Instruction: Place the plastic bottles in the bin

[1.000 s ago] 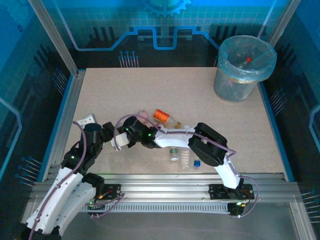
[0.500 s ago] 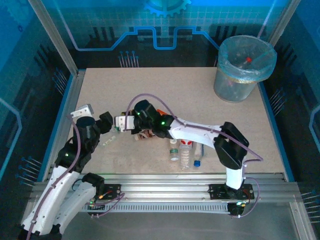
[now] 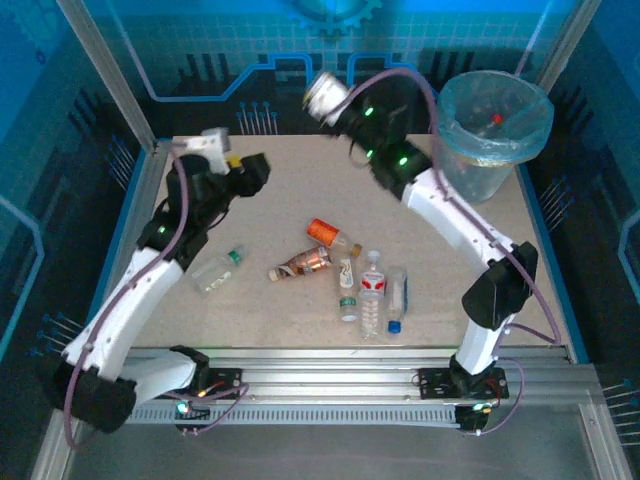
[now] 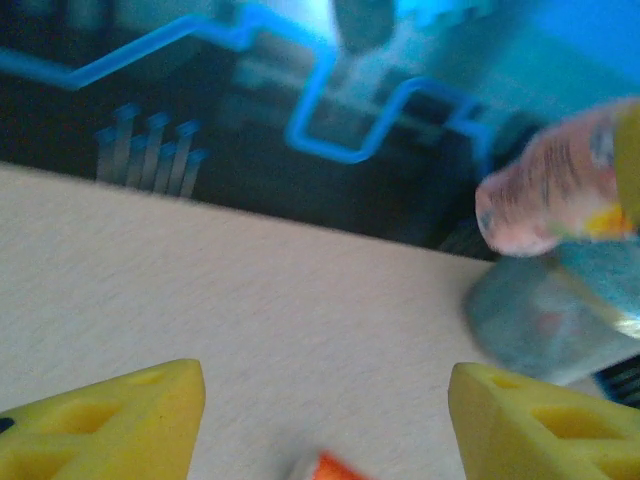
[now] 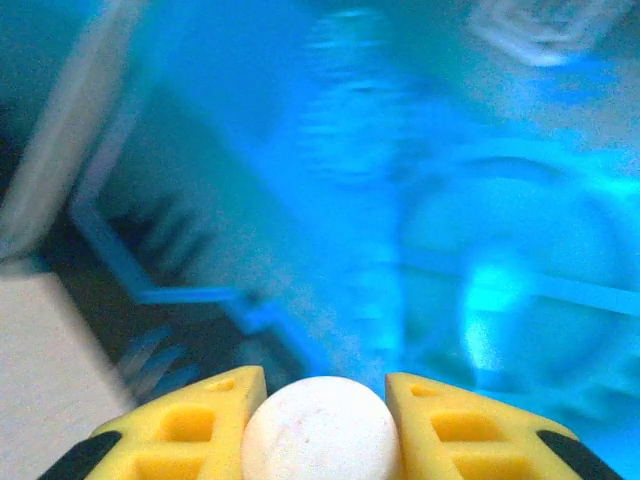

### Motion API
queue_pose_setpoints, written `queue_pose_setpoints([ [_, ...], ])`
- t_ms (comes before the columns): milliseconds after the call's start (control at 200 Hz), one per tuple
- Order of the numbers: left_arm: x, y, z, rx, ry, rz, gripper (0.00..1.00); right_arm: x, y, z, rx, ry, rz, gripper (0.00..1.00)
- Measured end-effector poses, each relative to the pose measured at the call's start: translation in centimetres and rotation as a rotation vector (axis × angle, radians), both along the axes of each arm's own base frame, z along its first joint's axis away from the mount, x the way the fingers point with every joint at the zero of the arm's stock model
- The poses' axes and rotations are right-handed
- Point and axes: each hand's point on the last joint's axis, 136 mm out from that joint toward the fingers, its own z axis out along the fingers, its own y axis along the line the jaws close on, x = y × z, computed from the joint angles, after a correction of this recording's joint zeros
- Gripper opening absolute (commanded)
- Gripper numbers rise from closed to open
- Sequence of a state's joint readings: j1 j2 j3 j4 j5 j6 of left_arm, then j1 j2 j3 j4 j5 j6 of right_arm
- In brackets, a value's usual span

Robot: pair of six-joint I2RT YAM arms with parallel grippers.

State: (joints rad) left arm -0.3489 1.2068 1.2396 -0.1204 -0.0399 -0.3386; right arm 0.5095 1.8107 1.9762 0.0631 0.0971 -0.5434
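My right gripper [image 3: 337, 102] is raised high over the table's far edge, shut on the pink bottle [image 3: 323, 94]. In the right wrist view the bottle's pale round end [image 5: 322, 432] sits between the yellow fingers [image 5: 195, 425]. In the left wrist view the pink bottle [image 4: 555, 182] hangs in the air at the upper right. The bin [image 3: 493, 135], grey with a pale blue bag, stands at the far right corner, right of that gripper; it is also a blur [image 4: 540, 312] in the left wrist view. My left gripper [image 3: 248, 172] is open and empty [image 4: 322, 388] above the far left of the table.
Several bottles lie in the table's middle: an orange one [image 3: 322, 231], a copper-labelled one [image 3: 301, 264], a clear one with a green cap [image 3: 217, 271], and a cluster of clear ones [image 3: 371, 298]. An orange tip [image 4: 338, 468] peeks in below the left fingers. Blue panels wall the table.
The right arm swung up from the table's left-middle toward the far right, carrying the pink bottle. The left arm rose and reached toward the far left.
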Motion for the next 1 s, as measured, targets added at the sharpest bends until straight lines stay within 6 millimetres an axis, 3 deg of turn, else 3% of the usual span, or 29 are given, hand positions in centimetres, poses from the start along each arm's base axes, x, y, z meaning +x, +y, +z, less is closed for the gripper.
queue_pose_setpoints([
  [130,1.5,-6.2,3.6,0.000,-0.068,-0.180,0.70,4.4,-9.8,7.9,0.218,-0.090,-0.264,0.00],
  [195,1.9,-8.6,4.6,-0.002,-0.088,-0.247,0.70,5.9,-14.0,9.8,0.305,-0.124,-0.374,0.00],
  [270,2.3,-10.5,5.0,-0.001,-0.092,-0.301,0.71,7.2,-18.1,10.3,0.380,-0.161,-0.487,0.00],
  [375,2.8,-12.0,4.2,0.021,-0.075,-0.346,0.71,10.1,-22.2,6.7,0.383,-0.114,-0.643,0.00],
  [520,3.3,-12.5,2.2,0.058,-0.034,-0.367,0.71,13.5,-25.6,-0.2,0.322,0.014,-0.822,0.00],
  [610,3.6,-12.9,1.4,0.064,-0.020,-0.380,0.71,14.2,-27.1,-2.7,0.288,0.057,-0.908,0.00],
  [785,4.3,-13.6,-0.4,0.072,0.016,-0.394,0.71,14.5,-28.2,-5.4,0.247,0.066,-1.012,0.00],
  [1000,4.4,-13.7,-0.7,0.065,0.022,-0.398,0.71,15.0,-29.2,-11.4,0.177,0.116,-1.101,0.00],
])
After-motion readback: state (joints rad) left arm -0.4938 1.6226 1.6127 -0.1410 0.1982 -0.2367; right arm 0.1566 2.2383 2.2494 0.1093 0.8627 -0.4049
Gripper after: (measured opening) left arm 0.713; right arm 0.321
